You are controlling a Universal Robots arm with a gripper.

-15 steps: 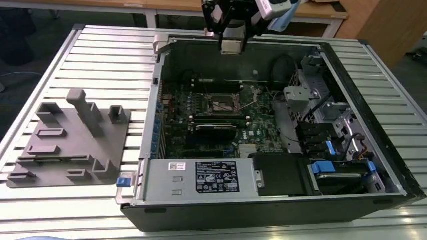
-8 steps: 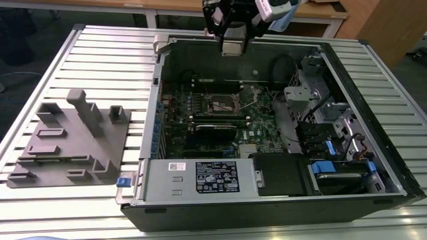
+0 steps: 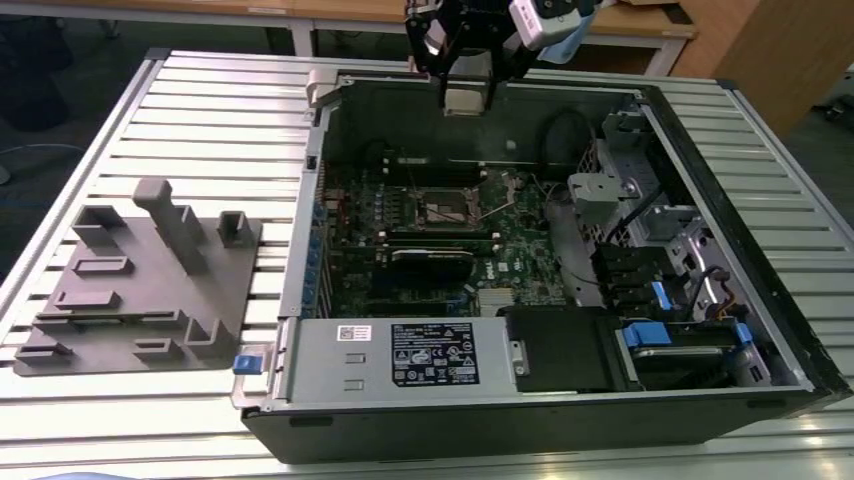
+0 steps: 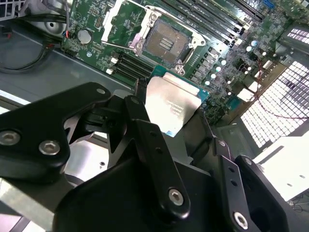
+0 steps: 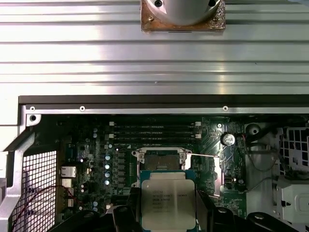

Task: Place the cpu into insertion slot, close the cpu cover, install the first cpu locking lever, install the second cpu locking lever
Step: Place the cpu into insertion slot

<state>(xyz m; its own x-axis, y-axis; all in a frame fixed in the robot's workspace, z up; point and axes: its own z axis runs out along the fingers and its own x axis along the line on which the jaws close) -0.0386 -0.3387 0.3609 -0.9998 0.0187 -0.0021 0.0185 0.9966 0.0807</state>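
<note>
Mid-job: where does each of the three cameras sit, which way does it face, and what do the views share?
Exterior view: off the arm, looking down at the open computer case on the slatted table; the gripper hangs over its far edge.
First wrist view: on the arm, looking past the jaws at the cpu and insertion slot.
Second wrist view: on the arm, looking obliquely over the black gripper links at both.
Shared: all three show the cpu held between the jaws, clear of the insertion slot.
</note>
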